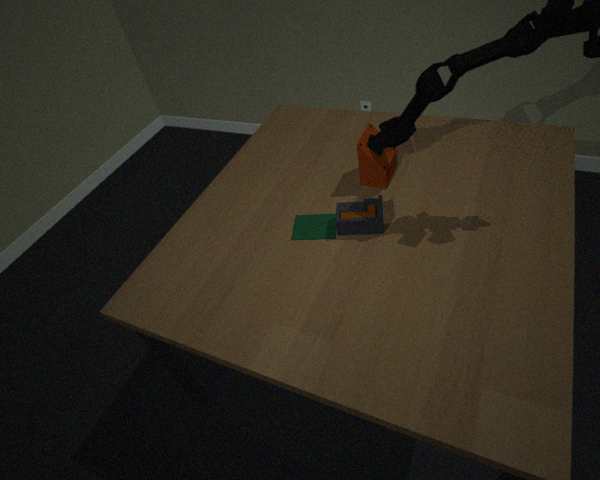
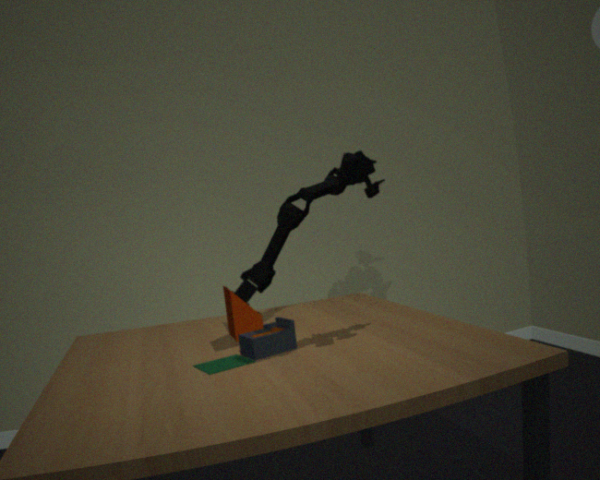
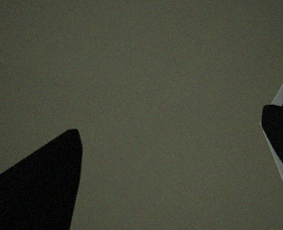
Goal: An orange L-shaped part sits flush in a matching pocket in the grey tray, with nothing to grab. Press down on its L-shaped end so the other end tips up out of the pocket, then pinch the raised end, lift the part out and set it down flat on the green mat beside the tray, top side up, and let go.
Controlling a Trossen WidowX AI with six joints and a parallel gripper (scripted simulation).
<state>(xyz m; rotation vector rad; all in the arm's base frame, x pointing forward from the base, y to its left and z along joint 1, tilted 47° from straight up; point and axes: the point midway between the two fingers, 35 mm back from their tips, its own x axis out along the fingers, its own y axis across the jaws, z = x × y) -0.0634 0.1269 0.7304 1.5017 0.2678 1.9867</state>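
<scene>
The orange part (image 1: 349,215) (image 2: 268,332) lies down in the pocket of the grey tray (image 1: 359,227) (image 2: 275,347). Its wider, L-shaped end is on the right in the top view, beside the tray's raised corner. The green mat (image 1: 312,227) (image 2: 221,366) lies flat against the tray's left side, with nothing on it. My gripper (image 2: 379,171) (image 3: 174,127) is open and empty, high above the table and well to the right of the tray. In the top view its fingertips are cut off by the right edge. The wrist view shows only wall between the fingers.
A tall orange bracket (image 1: 374,174) (image 2: 241,319) stands behind the tray, at the foot of the black arm. All of them are on the wooden table (image 1: 279,287) (image 2: 354,373). A wall rises behind the table. The light is dim, and the arm casts shadows right of the tray.
</scene>
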